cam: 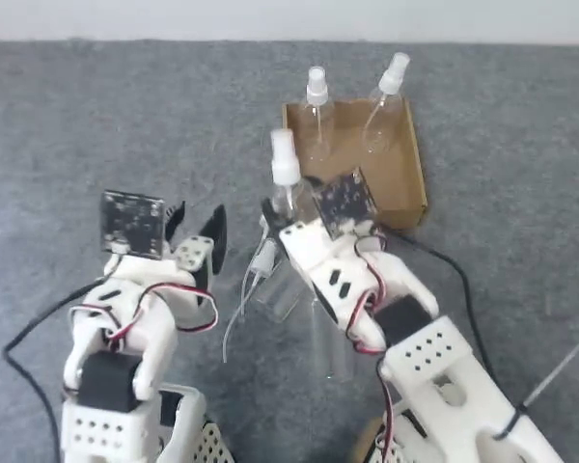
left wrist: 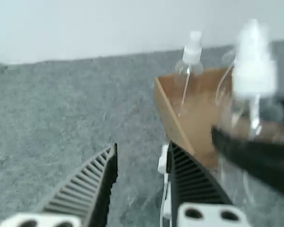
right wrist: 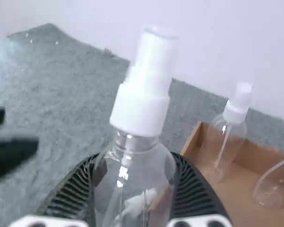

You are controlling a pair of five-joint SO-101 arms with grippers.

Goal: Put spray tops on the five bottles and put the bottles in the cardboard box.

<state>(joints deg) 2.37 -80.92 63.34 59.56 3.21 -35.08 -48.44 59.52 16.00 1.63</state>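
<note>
While the right gripper [cam: 286, 220] is clamping its fingers [right wrist: 66, 196] around the body of a capped bottle [right wrist: 132, 177], we are treating transfer into the cardboard box [cam: 412, 169], just beyond those fingers, as the step in hand. The bottle's spray top [right wrist: 144, 90] is standing clear above the fingertips. Two capped bottles [cam: 317, 108] are standing in the box beyond the held one. The left gripper [left wrist: 143, 145] is holding its fingers partly open around nothing. A loose spray top [cam: 262, 262] is lying on the counter [cam: 96, 116] just beside them.

We are flagging these hazards:
- The smooth clear wall may be slipping or turning if grip pressure is low.
- A low approach risks striking the near box wall.
- A careless release risks toppling the two standing bottles.

We are finding no legible writing on bottles or box.
</note>
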